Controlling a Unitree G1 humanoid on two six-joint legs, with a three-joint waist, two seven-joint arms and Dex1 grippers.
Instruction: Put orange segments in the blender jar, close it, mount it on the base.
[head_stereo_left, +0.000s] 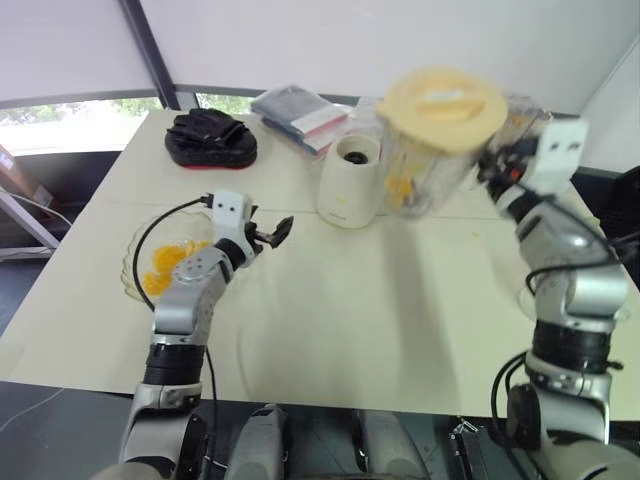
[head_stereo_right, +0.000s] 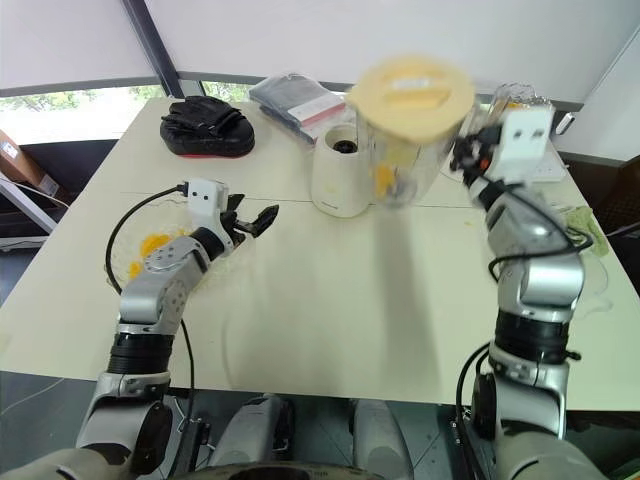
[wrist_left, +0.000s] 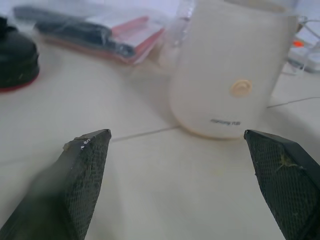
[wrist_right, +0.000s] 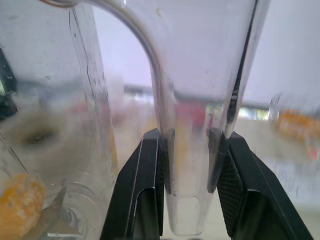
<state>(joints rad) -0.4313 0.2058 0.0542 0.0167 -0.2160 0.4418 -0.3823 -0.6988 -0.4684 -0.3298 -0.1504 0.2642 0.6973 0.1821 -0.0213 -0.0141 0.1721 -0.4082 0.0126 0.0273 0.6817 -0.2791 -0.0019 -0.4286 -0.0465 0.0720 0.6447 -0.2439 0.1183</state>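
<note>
Right claw is clamped on the handle of the blender jar, held aloft just beside the base, cream lid on, orange segments inside. Left claw hangs wide open, empty, above the bench left of its middle.
</note>
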